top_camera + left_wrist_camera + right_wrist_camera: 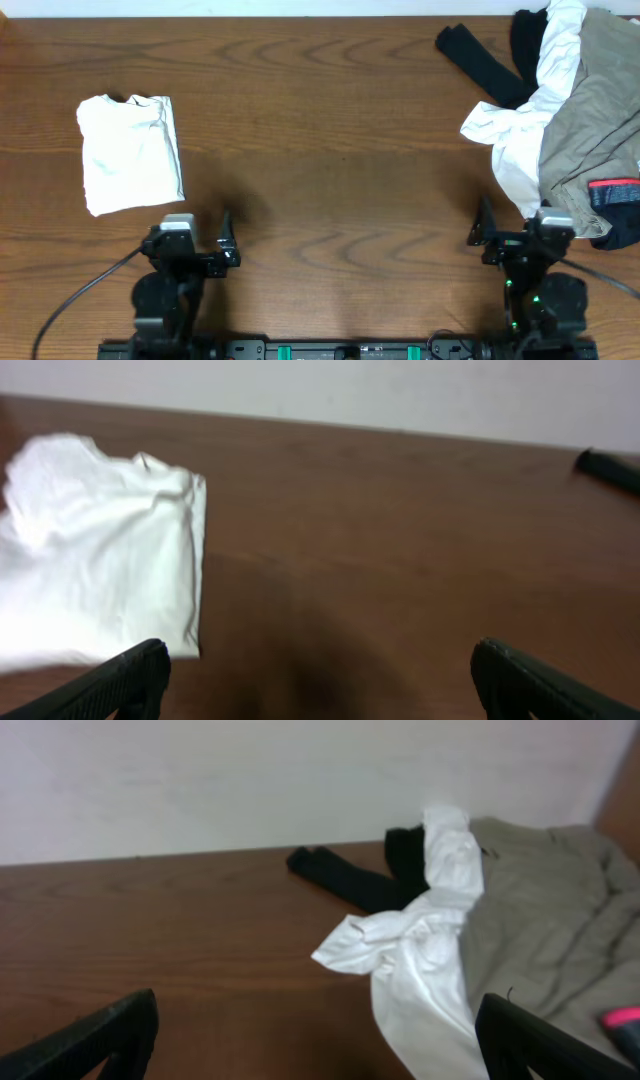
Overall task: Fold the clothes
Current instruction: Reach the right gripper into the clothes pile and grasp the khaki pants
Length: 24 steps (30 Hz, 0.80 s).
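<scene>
- The clothes pile point(575, 110) is heaped with its long axis running straight away from the right gripper point(320, 1045).
- That gripper is in motion at the pile's near end, jaws apart and empty.
- The left gripper point(320, 695), also apart and empty, is in motion far left of the pile, beside a folded white shirt point(130, 152).
- The right arm is judged nearer.

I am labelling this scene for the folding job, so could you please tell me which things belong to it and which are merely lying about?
Job: folded white shirt, crumpled white garment, beige garment, black garment, dark piece with red tag.
Lying about: only the wooden table, which just bears them.
</scene>
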Each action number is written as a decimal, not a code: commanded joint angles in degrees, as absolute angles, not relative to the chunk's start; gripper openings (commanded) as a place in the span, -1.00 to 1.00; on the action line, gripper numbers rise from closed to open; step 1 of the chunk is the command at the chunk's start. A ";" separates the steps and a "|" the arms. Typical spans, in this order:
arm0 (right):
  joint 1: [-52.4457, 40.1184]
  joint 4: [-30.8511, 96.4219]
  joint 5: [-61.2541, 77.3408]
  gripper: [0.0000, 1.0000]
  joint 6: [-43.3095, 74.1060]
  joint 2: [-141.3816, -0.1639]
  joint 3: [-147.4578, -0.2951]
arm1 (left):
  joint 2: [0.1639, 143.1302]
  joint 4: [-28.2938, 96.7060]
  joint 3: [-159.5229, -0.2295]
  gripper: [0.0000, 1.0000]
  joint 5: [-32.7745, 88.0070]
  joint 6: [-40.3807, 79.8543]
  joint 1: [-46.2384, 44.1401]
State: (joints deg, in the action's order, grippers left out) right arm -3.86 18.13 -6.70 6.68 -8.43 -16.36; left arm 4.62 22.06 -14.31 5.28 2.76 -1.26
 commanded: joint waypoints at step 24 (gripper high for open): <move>1.78 31.81 -15.27 0.98 6.35 -73.69 -57.71 | 48.40 49.10 -58.74 0.96 6.00 3.31 -1.32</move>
